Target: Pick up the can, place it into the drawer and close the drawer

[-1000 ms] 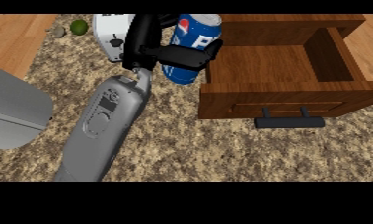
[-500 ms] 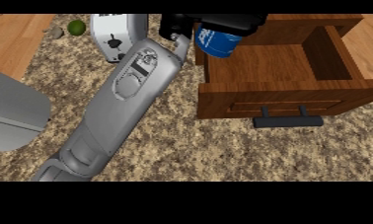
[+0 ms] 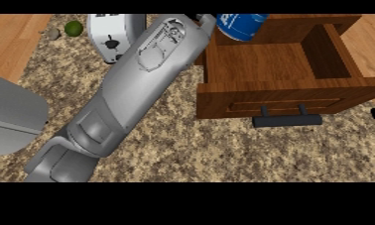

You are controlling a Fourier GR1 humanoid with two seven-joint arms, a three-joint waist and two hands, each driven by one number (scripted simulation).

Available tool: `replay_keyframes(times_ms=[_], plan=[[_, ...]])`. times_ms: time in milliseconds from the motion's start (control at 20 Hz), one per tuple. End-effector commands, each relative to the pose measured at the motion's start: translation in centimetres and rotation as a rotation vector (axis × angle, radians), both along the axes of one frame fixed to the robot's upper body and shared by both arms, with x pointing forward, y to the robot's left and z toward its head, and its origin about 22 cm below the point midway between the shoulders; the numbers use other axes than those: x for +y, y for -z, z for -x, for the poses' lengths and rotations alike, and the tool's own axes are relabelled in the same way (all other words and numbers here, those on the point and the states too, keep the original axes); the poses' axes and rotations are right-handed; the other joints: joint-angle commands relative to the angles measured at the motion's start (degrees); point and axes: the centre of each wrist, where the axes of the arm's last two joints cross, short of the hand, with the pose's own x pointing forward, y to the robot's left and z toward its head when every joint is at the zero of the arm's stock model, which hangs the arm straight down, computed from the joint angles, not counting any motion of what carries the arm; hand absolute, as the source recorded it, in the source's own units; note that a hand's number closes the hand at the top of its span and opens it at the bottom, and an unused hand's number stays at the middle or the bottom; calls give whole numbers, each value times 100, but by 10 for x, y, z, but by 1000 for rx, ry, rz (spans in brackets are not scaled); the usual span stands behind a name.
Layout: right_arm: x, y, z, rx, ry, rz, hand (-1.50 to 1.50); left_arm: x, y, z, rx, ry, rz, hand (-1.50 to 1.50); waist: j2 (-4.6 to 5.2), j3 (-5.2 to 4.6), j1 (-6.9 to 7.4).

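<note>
The near edge of the counter (image 3: pixel 219 159) is being crossed by one grey forearm (image 3: pixel 132 85), which is being extended diagonally from the lower left toward the far side. Which arm this is cannot be settled from the view, and its hand is being hidden beyond the frame's top, so whether the fingers are curled or straight cannot be told. Only a small black bit of the other hand is being shown, at the right edge.

Just right of the forearm, the open drawer (image 3: pixel 285 65) is being presented with its handle (image 3: pixel 287 120) facing the near edge. Farther back, the can (image 3: pixel 240 25) is being held over the drawer's far left corner, partly cut off by the frame.

Toward the far left of the counter, a toaster (image 3: pixel 113 35) and a lime (image 3: pixel 73 28) are lying near the forearm.

A likely risk is being posed by the can's position: released so close to the corner, it could be caught on the wall and tipped outside, or left standing too high for the drawer to be closed.
</note>
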Motion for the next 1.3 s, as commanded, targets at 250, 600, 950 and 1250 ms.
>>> replay_keyframes(times_ms=[250, 600, 950, 1250], plan=[[-1, -18, 5, -7, 1, -2, -150, -6, 5, -16, 8, -6, -40, 150, 3, -1, -43], [2, -2, -27, -10, -25, 34, -150, -18, 6, -15, 14, -37, -70, 150, 60, 9, -170], [6, -19, -29, -25, -29, 16, -150, -14, 28, -18, -25, -89, -112, 150, 87, 9, -322], [15, -14, -30, -47, -56, 7, -150, -9, 43, -22, -26, -119, -157, 150, 116, 13, -429]])
